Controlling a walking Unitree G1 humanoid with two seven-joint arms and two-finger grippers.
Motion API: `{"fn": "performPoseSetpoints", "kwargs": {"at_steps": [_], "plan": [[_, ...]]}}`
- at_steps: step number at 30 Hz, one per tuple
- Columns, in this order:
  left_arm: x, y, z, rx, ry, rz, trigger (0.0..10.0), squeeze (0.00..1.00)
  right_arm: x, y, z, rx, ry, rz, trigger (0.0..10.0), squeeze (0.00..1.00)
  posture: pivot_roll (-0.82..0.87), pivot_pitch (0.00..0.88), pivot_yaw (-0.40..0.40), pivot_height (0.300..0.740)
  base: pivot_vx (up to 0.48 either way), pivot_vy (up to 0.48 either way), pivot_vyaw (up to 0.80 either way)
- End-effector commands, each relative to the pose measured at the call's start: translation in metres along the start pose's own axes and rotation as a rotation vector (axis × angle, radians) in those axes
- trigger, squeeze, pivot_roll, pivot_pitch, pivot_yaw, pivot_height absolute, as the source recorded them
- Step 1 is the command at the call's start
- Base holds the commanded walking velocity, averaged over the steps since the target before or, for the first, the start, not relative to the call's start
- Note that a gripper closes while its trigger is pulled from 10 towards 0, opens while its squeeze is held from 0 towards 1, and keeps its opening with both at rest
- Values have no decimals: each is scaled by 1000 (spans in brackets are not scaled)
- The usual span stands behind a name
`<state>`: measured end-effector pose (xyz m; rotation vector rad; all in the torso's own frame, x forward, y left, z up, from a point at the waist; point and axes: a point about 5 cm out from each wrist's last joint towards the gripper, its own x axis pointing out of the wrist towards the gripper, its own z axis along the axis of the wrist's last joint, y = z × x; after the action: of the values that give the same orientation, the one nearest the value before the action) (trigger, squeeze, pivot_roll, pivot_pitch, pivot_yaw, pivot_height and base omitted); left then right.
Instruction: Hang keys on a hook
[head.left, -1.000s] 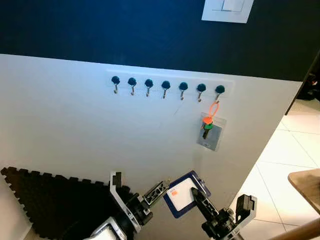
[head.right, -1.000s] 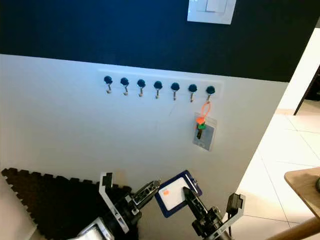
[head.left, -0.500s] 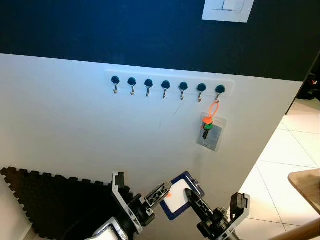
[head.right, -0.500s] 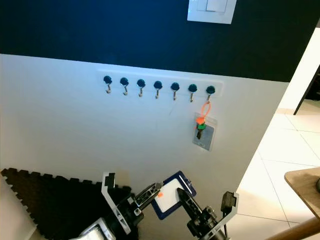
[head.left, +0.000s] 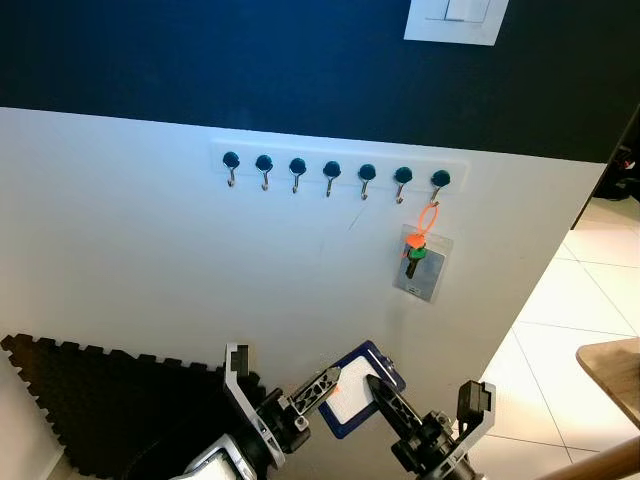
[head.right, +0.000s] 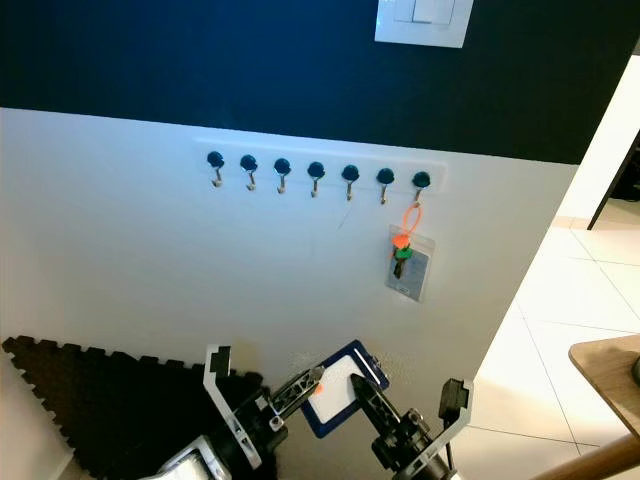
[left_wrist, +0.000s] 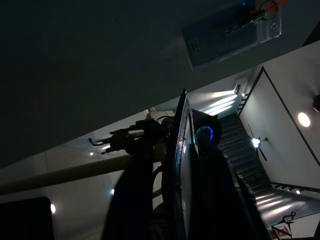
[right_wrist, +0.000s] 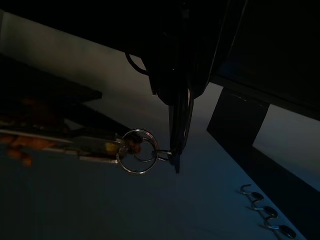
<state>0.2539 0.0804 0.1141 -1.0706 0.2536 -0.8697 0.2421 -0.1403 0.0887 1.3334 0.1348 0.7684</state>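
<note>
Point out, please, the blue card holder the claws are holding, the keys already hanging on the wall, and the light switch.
blue card holder (head.left: 362, 398): left eye view, on its white card face.
hanging keys (head.left: 413, 259): left eye view, on the green key head.
light switch (head.left: 455, 20): left eye view, on the white plate.

Seven hooks (head.left: 332, 172), two card holders (head.left: 421, 263) (head.left: 362, 390), one light switch (head.left: 455, 20), one foam mat (head.left: 110, 400).

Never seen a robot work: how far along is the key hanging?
Done: one orange-looped key set with clear pouch hangs on the rightmost hook. In hand: left gripper and right gripper hold a blue-edged white tag and its metal ring, low. To do: raise it to a free hook.
</note>
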Motion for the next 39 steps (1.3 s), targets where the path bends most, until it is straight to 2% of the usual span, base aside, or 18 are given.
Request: {"fn": "performPoseSetpoints", "kwargs": {"at_steps": [1, 2, 3, 4, 8, 9, 10, 11, 12, 13, 14, 16, 17, 18, 30, 31, 32, 39], "plan": [[6, -4, -6, -18, -5, -23, 8627, 0, -1, -1, 0, -4, -1, -3, 10000, 0, 53, 80, -59, 740, 0, 0, 0], [6, -4, -6, -19, -6, -22, 78, 0, 0, -1, 0, -4, 1, -3, 10000, 0, 53, 79, -59, 740, 0, 0, 0], [6, -4, -6, -19, -7, -22, 78, 0, 0, -1, 0, -5, 2, -2, 10000, 0, 53, 79, -59, 740, 0, 0, 0], [6, -4, -6, -15, -6, -15, 9725, 0, 0, -1, 0, -5, 3, -2, 10000, 0, 55, 78, -59, 740, 0, 0, 0], [5, -3, -6, -5, -5, -4, 10000, 0, 1, -2, 0, -9, 6, -3, 10000, 0, 55, 75, -58, 740, 0, 0, 0], [5, -3, -6, -6, -4, -7, 8824, 0, 1, -2, 0, -14, 7, -6, 10000, 0, 55, 75, -58, 740, 0, 0, 0], [5, -3, -6, -8, -4, -9, 7098, 0, 1, -2, 0, -15, 8, -6, 10000, 0, 55, 75, -58, 740, 0, 0, 0], [5, -3, -6, -8, -4, -9, 7098, 0, 1, -2, 0, -15, 8, -6, 10000, 0, 55, 75, -58, 740, 0, 0, 0], [6, -3, -6, -8, -4, -9, 4078, 0, 1, -2, 0, -15, 8, -7, 10000, 0, 54, 74, -58, 740, 0, 0, 0], [5, -2, -6, -5, -4, -4, 5490, 0, 1, -2, 0, -14, 7, -6, 10000, 0, 54, 73, -58, 740, 0, 0, 0], [6, -1, -6, -3, -5, 6, 10000, 0, 1, -2, -1, -14, 7, -7, 10000, 0, 54, 73, -58, 740, 0, 0, 0], [6, -1, -6, -7, -6, 0, 10000, 0, 1, -2, -1, -14, 7, -7, 10000, 0, 54, 72, -57, 740, 0, 0, 0], [6, -2, -6, -9, -8, -6, 5529, 0, 1, -2, -1, -15, 7, -8, 10000, 0, 54, 71, -57, 740, 0, 0, 0], [6, -1, -6, -3, -10, 3, 10000, 0, 0, -2, -1, -15, 9, -8, 10000, 0, 55, 69, -56, 740, 0, 0, 0], [5, 1, -5, -6, -16, 5, 10000, 0, 0, -2, -3, -19, 17, 1, 10000, 0, 56, 68, -56, 740, 0, 0, 0], [5, 1, -4, -8, -22, 2, 10000, 0, 0, -1, -3, -21, 22, 6, 10000, 463, 56, 70, -57, 740, 0, 0, 0], [5, 1, -4, -9, -23, 1, 10000, 0, 1, -1, -3, -21, 23, 7, 10000, 1000, 56, 70, -57, 740, 0, 0, 0], [3, 1, -3, -15, -35, -1, 10000, 0, 0, -1, -3, -27, 30, 5, 10000, 1000, 54, 74, -57, 740, 0, 0, 0]]}}
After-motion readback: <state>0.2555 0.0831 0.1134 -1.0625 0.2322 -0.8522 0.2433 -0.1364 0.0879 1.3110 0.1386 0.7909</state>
